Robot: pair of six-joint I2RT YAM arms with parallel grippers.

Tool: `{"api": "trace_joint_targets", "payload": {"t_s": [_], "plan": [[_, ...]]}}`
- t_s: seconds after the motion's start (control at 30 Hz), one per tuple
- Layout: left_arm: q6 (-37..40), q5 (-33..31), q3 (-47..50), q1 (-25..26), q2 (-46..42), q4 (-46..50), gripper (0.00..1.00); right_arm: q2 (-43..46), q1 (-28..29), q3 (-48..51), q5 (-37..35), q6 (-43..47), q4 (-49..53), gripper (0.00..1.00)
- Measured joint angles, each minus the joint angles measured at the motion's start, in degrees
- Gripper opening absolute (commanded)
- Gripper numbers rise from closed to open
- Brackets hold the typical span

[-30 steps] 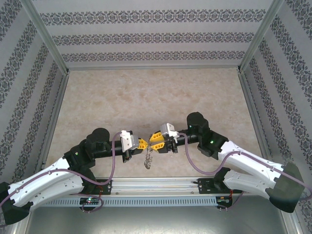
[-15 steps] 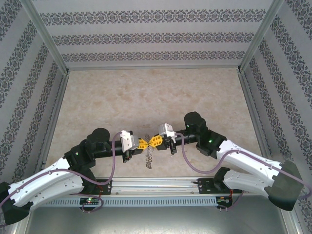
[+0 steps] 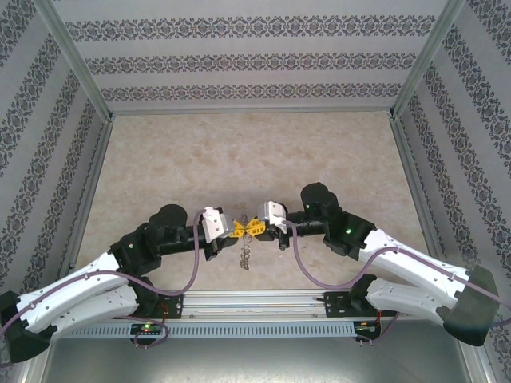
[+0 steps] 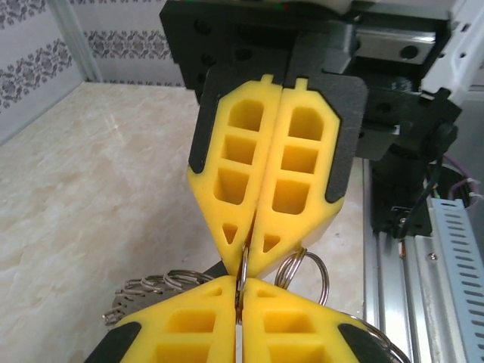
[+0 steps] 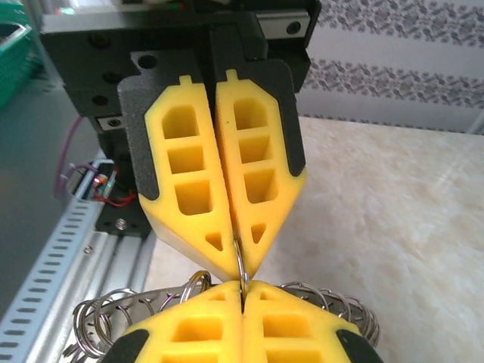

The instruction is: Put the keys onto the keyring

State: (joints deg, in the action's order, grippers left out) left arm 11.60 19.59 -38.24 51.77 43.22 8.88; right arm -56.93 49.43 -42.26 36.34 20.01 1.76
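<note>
Low in the centre of the top view, the keyring (image 3: 246, 257) hangs edge-on, its long axis running straight down the frame from the fingertips. Just above it, the left gripper (image 3: 237, 232) and right gripper (image 3: 254, 228) meet tip to tip. Only the right one is clamped on its thin upper rim; the left one is opening, and both are equally near it, with the wire loops (image 5: 113, 318) dangling below. Any pull between them would likely run left to right, crosswise to the ring.

Both the left gripper (image 4: 238, 291) and right gripper (image 4: 249, 253) show matt yellow plastic fingers (image 4: 299, 159) on black plastic; the keyring (image 4: 151, 287) gleams, thin shiny metal wire; tabletop (image 3: 239, 152) smooth, marble-look, slightly glossy.
</note>
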Motion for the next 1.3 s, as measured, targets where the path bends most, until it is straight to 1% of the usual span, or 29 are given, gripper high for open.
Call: {"api": "trace_joint_targets", "payload": {"t_s": [0.13, 0.2, 0.23, 0.4, 0.47, 0.53, 0.57, 0.7, 0.83, 0.97, 1.03, 1.1, 1.3], "plan": [[0.20, -1.60, -1.68, 0.00, 2.16, 1.38, 0.10, 0.00, 1.09, -1.62, -4.26, 1.64, 3.28, 0.00], [0.22, -1.95, -2.01, 0.00, 3.06, 1.99, 0.01, -0.22, 1.84, -2.25, -6.56, 2.64, 5.14, 0.00], [0.39, -2.05, -2.16, 0.00, 3.45, 2.43, 0.00, -0.33, 2.25, -2.49, -7.76, 3.08, 6.05, 0.00], [0.63, -2.05, -2.19, 0.00, 4.04, 3.19, 0.00, -0.42, 3.91, -3.02, -11.50, 4.94, 8.28, 0.00], [0.50, -1.51, -2.01, 0.00, 3.52, 3.06, 0.00, -0.04, 4.11, -3.02, -11.65, 5.42, 8.28, 0.01], [0.17, -0.50, -1.25, 0.00, 2.36, 1.77, 0.00, 0.74, 4.44, -3.02, -11.43, 5.49, 8.07, 0.10], [0.00, 0.20, -0.50, 0.00, 1.42, 0.68, 0.00, 1.16, 4.63, -2.99, -11.13, 5.51, 7.91, 0.12], [-1.18, 3.37, 2.47, -0.02, -2.03, -3.91, 0.00, 2.71, 5.20, -2.95, -9.35, 5.51, 7.23, 0.14], [-2.21, 5.57, 3.87, -0.02, -2.99, -6.91, 0.00, 3.85, 5.20, -2.40, -7.85, 5.46, 6.58, 0.15], [-3.04, 7.02, 4.46, -0.02, -3.02, -8.59, 0.00, 4.20, 5.20, -2.25, -7.21, 5.27, 6.19, 0.11], [-3.17, 7.39, 4.94, -0.02, -3.13, -9.40, 0.00, 4.28, 5.20, -2.23, -7.08, 5.03, 6.25, 0.07], [-3.28, 7.45, 5.25, -0.02, -3.26, -9.81, 0.00, 4.28, 5.20, -2.23, -7.13, 4.68, 6.34, 0.00], [-3.39, 6.88, 5.66, -0.02, -3.23, -10.25, 0.00, 4.28, 5.20, -2.25, -7.82, 4.46, 6.80, 0.00]]}}
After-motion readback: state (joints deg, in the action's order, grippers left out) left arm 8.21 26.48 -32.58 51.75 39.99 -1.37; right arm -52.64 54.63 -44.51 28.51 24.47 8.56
